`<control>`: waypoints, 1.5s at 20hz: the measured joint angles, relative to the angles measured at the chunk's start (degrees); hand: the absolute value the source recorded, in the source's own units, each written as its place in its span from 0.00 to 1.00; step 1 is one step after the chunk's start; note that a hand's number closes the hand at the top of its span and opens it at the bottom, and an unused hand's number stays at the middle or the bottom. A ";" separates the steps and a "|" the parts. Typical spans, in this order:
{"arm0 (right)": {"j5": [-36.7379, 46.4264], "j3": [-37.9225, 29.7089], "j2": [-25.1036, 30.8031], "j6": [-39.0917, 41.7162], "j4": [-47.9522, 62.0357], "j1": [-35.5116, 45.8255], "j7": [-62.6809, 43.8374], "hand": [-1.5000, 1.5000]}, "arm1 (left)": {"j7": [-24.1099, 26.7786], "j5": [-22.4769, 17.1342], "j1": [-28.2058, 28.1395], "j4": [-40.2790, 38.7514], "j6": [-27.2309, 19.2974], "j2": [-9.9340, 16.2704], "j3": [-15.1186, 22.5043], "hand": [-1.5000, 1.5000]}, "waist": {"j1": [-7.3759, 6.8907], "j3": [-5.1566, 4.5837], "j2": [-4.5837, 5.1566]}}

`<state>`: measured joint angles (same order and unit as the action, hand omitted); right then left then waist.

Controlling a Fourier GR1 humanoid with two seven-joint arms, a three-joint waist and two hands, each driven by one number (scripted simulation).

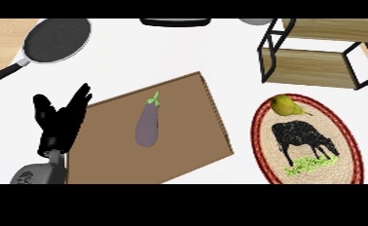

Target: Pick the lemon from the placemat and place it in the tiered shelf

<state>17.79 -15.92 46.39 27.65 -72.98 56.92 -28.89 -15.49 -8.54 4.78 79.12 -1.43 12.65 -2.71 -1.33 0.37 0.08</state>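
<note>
- Lemon sits on the far end of the oval placemat, at the right of the counter; yellow-green, pear-like in outline, narrow tip toward the right.
- Lemon's long axis runs roughly left-right, slightly slanted; it overlaps the mat's red rim on the far side.
- Only one robot hand shows: the left, at the view's left edge, fingers straight and pointing up, holding nothing, resting.
- Right robot hand is out of view, so its state is unknown.
- Key relation: lemon lies well to the right of the left robot hand, across the brown board and the eggplant lying on it. My read: the right arm is the nearer one for the pick, since the mat is on its side.
- Tiered shelf stands just beyond the mat, near the lemon; black wire frame, wooden tiers, opening facing the mat.
- Open counter between mat and shelf looks like enough room for a short lift and carry.
- Watch the shelf's frame bars on entry.
- Frying pan far left, well apart; not a concern.
</note>
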 measured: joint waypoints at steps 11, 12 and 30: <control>9.06 4.02 -1.10 -8.40 18.34 4.56 14.90 1.00 | -0.10 0.57 -0.19 0.36 0.32 -0.40 -0.43 0.50 | -0.21 0.03 0.02; 9.50 3.91 -0.86 -8.91 19.89 4.98 16.04 1.00 | -0.51 0.57 -0.15 0.57 0.25 -0.46 -0.45 0.50 | -0.18 0.02 0.03; 14.02 3.58 -1.59 -14.56 36.86 12.25 27.69 0.00 | -0.68 1.08 -0.49 0.79 0.82 -1.07 -1.28 0.50 | 0.19 0.01 -0.07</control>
<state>31.81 -12.34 44.80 13.08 -36.12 69.17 -1.20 -16.17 -7.45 4.29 79.91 -0.61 11.58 -3.99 -1.14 0.37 0.01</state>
